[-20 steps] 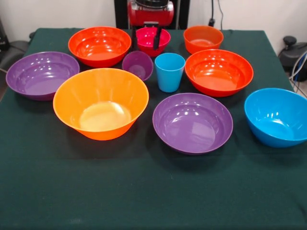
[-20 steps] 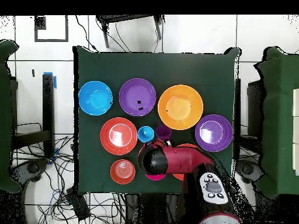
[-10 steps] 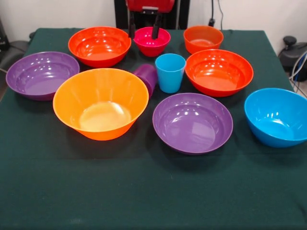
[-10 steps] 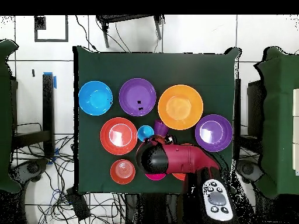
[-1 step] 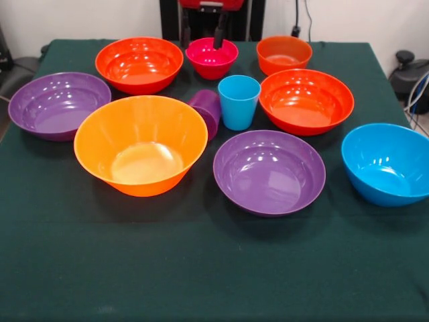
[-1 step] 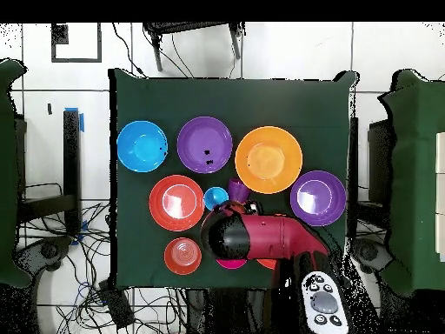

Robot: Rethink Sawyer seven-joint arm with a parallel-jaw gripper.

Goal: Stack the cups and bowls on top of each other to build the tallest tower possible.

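— Gripper point(image 5: 202, 35)? Hanging open at the far edge, two dark fingers point(image 5: 218, 37) spread apart, by the small magenta bowl point(image 5: 212, 58). Gripping nothing; whether touching that bowl's rim, impossible to tell.

— And the arm point(image 6: 261, 237)? Reaching out over the table's point(image 5: 201, 268) robot side, red housing covering the magenta bowl from above, black round end sitting just beside the cups.

— Cups? Light blue cup point(image 5: 238, 101) standing upright near the middle. Purple cup point(image 5: 206, 111) lying tipped over just left of it, leaning against the big orange bowl point(image 5: 141, 144).

— Bowls? Sitting apart, none stacked. Red-orange bowl point(image 5: 139, 64) at far left, small orange bowl point(image 5: 283, 54) at far right, second red-orange bowl point(image 5: 305, 100) right of the blue cup. Purple bowl point(image 5: 59, 104) at the left edge, another purple bowl point(image 5: 269, 171) nearer and right of centre, blue bowl point(image 5: 387, 163) at the right edge.
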